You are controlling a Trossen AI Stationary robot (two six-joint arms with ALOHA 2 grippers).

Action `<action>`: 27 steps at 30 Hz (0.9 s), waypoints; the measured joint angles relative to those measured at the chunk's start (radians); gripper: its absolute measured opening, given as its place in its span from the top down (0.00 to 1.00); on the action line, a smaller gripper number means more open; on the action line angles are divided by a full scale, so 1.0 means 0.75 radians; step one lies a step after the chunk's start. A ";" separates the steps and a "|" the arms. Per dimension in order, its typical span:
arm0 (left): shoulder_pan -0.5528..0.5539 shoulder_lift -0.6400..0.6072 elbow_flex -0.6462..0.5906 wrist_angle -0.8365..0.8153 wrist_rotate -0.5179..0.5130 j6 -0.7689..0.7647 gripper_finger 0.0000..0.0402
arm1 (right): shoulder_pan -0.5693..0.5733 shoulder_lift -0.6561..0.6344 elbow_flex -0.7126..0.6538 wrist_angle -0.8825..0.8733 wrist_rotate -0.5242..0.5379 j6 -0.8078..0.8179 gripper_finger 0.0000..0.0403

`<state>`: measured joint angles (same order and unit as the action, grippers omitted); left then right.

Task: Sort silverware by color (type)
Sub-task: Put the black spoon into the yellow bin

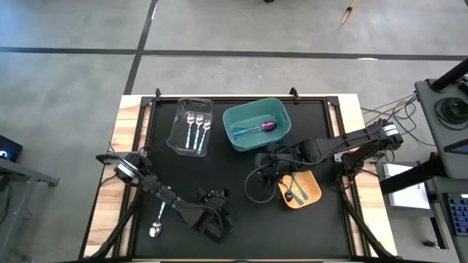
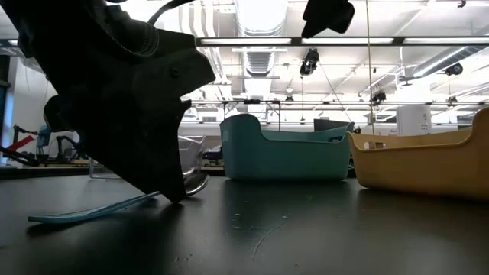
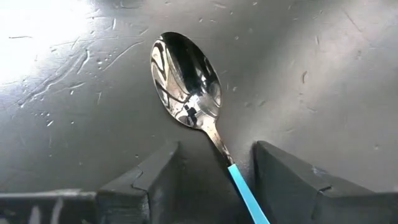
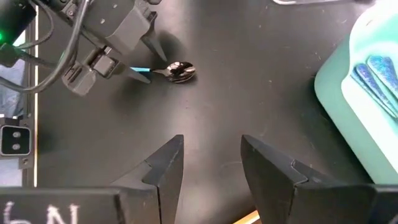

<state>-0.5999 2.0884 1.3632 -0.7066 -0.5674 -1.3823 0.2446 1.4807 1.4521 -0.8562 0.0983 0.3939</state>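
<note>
- Straddling the teal-handled spoon [image 3: 186, 81] on the counter [image 1: 241, 212], well clear of the clear bin [image 1: 191, 126], the left pincer [image 3: 214, 180] is gaping, gripping nothing.
- Closing on the handle is likely coming next.
- The right pincer [image 4: 211, 168] is hanging parted, empty, nearer that bin.

teal spoon handle [image 3: 247, 198] cut off at frame edge, orange bin [image 1: 311, 191] utensils indistinct

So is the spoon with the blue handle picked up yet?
No. The spoon lies flat on the black table, bowl up. The left gripper's fingers are open on either side of its handle, not closed.
</note>
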 joint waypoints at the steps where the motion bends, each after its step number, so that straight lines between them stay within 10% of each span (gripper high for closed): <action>1: -0.001 0.001 0.000 0.001 0.000 -0.001 0.54 | 0.003 0.000 0.000 0.000 0.010 0.000 0.63; 16: -0.004 0.001 -0.011 -0.003 -0.002 -0.023 0.97 | 0.009 0.000 -0.006 0.000 0.025 -0.006 0.63; 27: -0.034 -0.009 0.008 -0.127 -0.179 -0.020 1.00 | 0.097 0.000 -0.129 0.081 0.129 0.035 0.63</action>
<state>-0.6257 2.0819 1.3690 -0.8021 -0.7020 -1.3973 0.3175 1.4807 1.3551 -0.7958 0.1948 0.4201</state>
